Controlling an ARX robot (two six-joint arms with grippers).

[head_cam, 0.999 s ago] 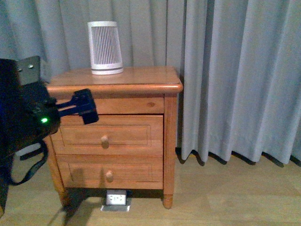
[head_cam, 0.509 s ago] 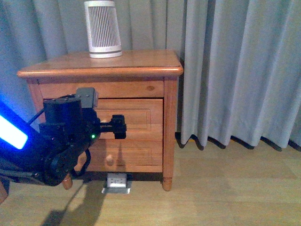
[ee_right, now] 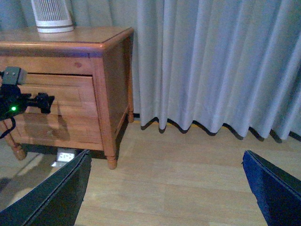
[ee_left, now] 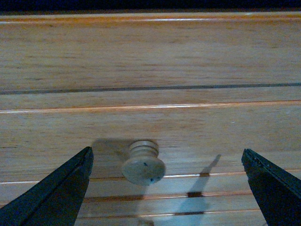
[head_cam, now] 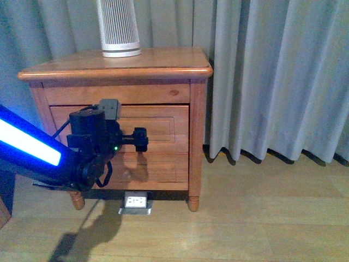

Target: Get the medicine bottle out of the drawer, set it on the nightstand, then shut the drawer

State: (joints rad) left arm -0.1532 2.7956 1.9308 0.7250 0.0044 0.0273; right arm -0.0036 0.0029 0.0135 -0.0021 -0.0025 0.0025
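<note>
No step is done yet: the drawer (head_cam: 163, 124) looks shut, the medicine bottle is out of sight, presumably inside it, and the nightstand (head_cam: 174, 60) tabletop carries a ribbed device (head_cam: 118, 30) at its twelve o'clock. The left claw (ee_left: 167, 150), its arm stretching in from eight o'clock, is spread wide around the knob (ee_left: 143, 164) without touching it. The right claw (ee_right: 167, 153) hangs spread and empty.
</note>
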